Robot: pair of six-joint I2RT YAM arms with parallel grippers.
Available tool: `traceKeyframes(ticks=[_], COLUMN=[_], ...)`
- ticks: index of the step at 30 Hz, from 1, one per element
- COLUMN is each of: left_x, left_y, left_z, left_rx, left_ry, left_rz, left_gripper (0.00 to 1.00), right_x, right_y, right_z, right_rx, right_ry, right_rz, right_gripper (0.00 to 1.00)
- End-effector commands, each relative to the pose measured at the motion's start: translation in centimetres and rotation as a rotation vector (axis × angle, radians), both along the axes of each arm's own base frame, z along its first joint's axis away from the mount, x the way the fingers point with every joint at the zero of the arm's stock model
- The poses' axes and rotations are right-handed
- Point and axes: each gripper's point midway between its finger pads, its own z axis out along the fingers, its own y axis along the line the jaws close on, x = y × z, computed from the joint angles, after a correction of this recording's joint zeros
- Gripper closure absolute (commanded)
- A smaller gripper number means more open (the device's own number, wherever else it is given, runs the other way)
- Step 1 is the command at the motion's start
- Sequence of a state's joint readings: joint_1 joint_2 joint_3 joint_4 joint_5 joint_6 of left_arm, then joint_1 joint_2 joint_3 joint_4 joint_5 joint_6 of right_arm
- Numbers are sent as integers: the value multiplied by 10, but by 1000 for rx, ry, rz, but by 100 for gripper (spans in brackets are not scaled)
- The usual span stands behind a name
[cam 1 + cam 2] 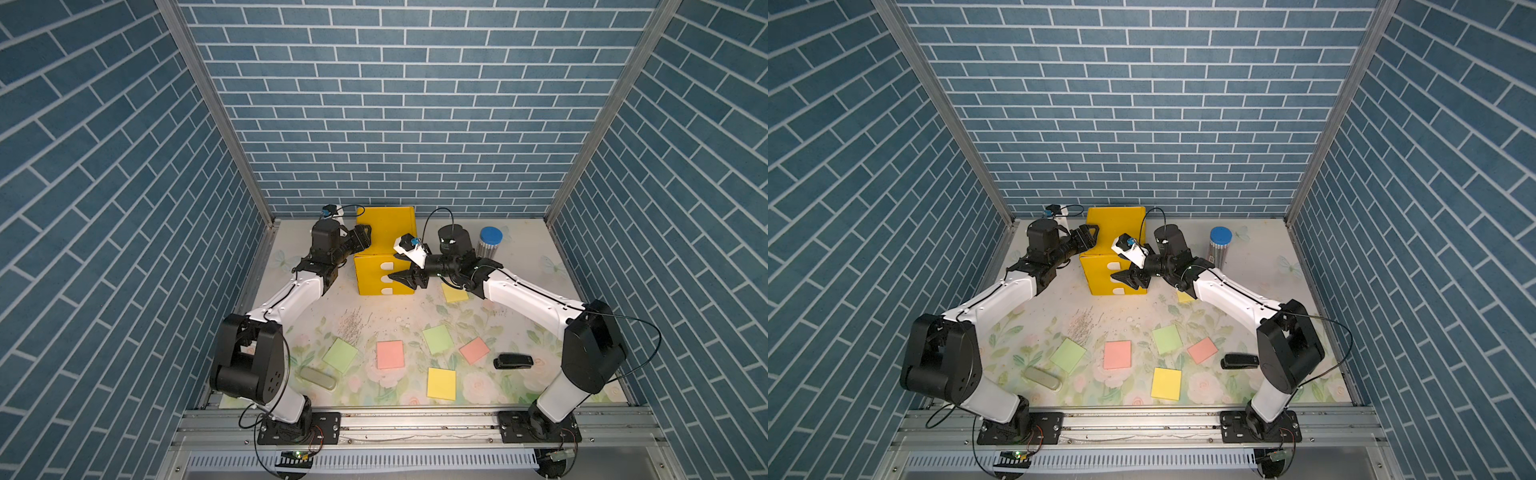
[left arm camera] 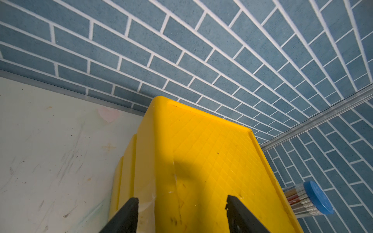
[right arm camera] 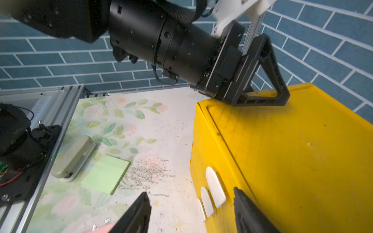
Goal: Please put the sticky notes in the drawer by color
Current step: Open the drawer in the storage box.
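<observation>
Blue-capped tube (image 1: 490, 245) near drawer (image 1: 386, 232); stapler (image 1: 513, 361) and grey case (image 1: 318, 379) flank sticky notes (image 1: 390, 354)

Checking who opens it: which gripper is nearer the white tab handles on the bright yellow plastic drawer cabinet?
Right. The right gripper straddles the handles at the cabinet front; the left gripper sits at the cabinet's top edge, away from them.

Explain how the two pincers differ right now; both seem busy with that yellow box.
The left pincer sits on top of the yellow cabinet; the right pincer is at its front, by the white tab handles. The left pincer is about as high as the right pincer. Both are black, with fingers apart.
</observation>
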State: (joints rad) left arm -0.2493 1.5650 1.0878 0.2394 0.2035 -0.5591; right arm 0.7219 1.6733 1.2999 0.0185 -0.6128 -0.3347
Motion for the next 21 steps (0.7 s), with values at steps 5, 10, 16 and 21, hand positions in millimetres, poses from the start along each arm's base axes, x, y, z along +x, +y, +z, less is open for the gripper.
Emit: traceKeyframes(ticks=[5,10,16,21], left_x=[-7,-11,-11,-12], left_y=[-24,-28,-27,-26], left_z=[-28,-29,-32,-34], left_rx=[-20,-12,0,10], left_ry=[65,61,68,70], left_rz=[-70,-70,-68,-70], left_gripper=[27,27,27,27], right_x=[-6,0,24,34], right_y=[2,4,2,-5], right_z=[1,-14,-39,-54], right_rx=[-5,-56,-162,-232], right_ry=[-137,-123,-178,-188], right_rz=[78,82,13,-11], right_gripper=[33,33,33,34])
